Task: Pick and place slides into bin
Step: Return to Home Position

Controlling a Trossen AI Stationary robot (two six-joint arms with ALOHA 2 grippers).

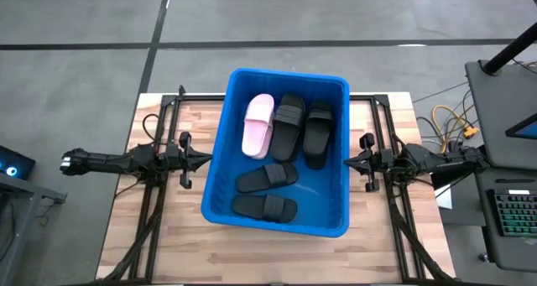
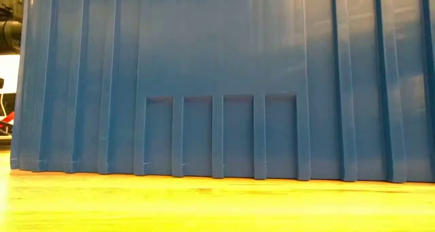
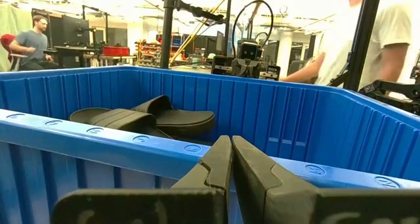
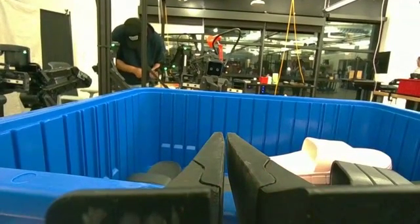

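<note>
The blue bin (image 1: pixel 221 143) stands in the middle of the wooden table and fills the low view (image 2: pixel 217 82). Inside it lie two pale pink slides (image 1: pixel 258 125) and several black slides (image 1: pixel 289 127), some resting on top of others. My left gripper (image 1: pixel 208 158) hangs level just outside the bin's left wall, fingers shut and holding nothing (image 3: pixel 230 152). My right gripper (image 1: pixel 346 161) hangs level just outside the right wall, also shut with nothing between its fingers (image 4: pixel 225 152). Each wrist view looks over the bin's rim at the slides.
Black frame rails (image 1: pixel 159 202) run along both sides of the table. A desk with a keyboard (image 1: pixel 512 210) stands to the right. People stand beyond the table (image 3: pixel 367 40), (image 4: pixel 138 50). Bare wood lies along the near edge (image 1: pixel 268 257).
</note>
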